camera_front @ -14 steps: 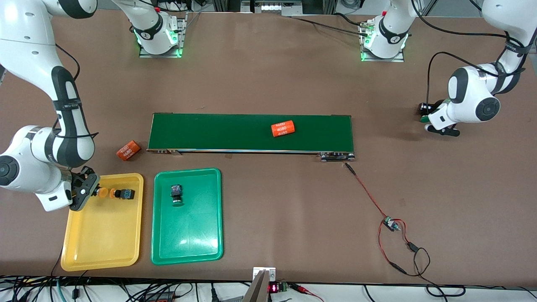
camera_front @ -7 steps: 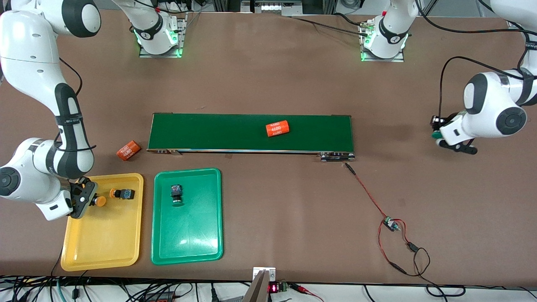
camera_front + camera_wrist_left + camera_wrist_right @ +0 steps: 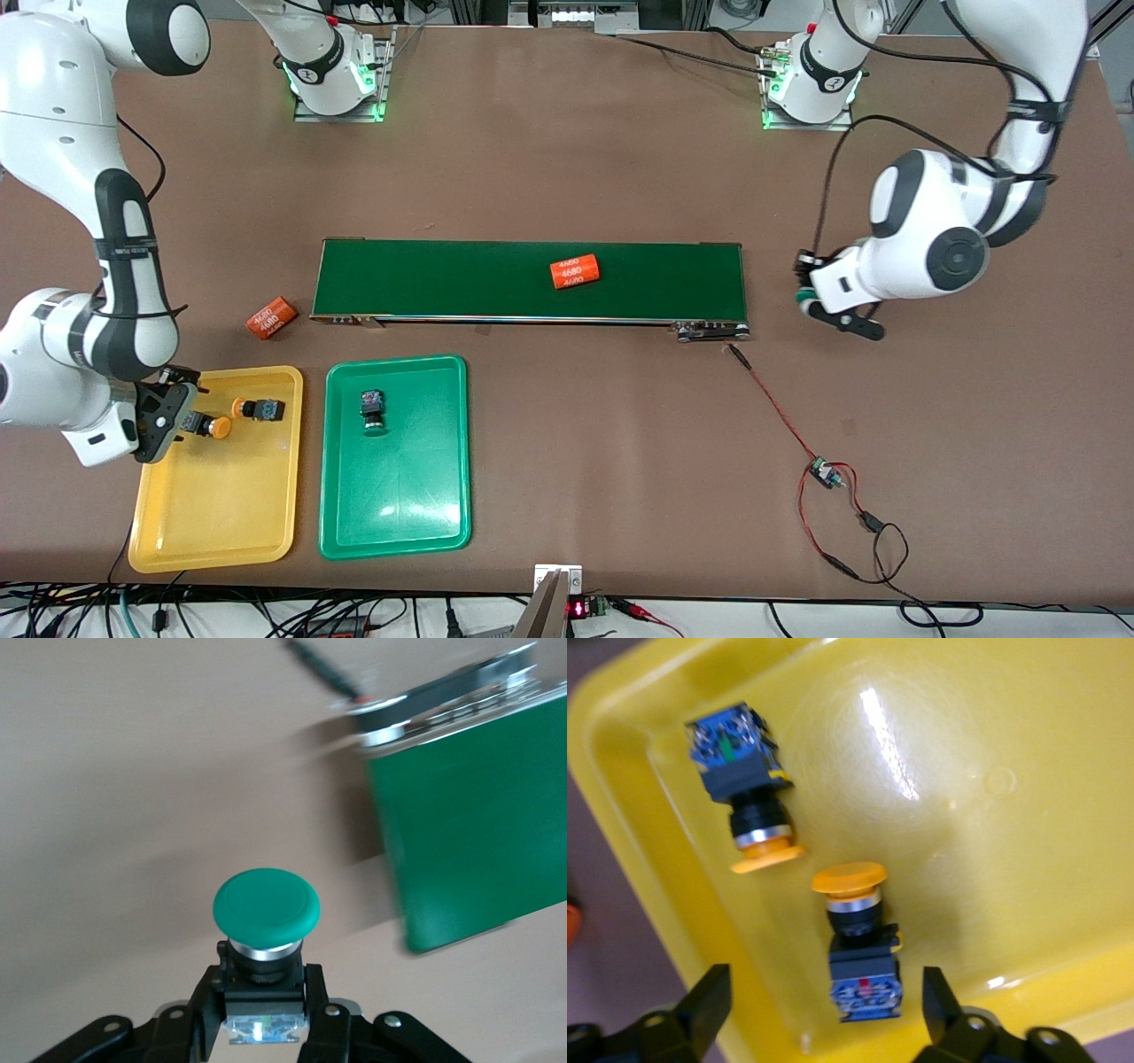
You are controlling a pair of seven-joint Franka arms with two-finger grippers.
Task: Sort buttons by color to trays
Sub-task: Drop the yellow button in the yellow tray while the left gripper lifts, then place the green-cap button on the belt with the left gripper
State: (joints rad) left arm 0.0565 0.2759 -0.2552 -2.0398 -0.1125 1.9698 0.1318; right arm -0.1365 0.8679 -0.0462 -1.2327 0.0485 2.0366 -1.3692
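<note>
Two yellow-capped buttons (image 3: 211, 426) (image 3: 258, 409) lie on their sides in the yellow tray (image 3: 213, 523). My right gripper (image 3: 171, 413) hangs open over that tray's corner, and one yellow button (image 3: 860, 943) lies free between its spread fingers (image 3: 709, 1003); the other yellow button (image 3: 743, 796) lies beside it. A green-capped button (image 3: 372, 412) lies in the green tray (image 3: 394, 505). My left gripper (image 3: 822, 307) is shut on the dark body of a second green button (image 3: 266, 904), up in the air over bare table off the conveyor's end.
A long dark green conveyor belt (image 3: 461, 281) crosses the middle and carries an orange cylinder (image 3: 575, 271). Another orange cylinder (image 3: 271, 318) lies on the table near the yellow tray. A red wire with a small board (image 3: 828, 474) trails from the belt's end.
My right gripper has opened and let the yellow button drop into the yellow tray. My left arm has swung in toward the conveyor's end with the green button. The belt's cylinder has drifted along.
</note>
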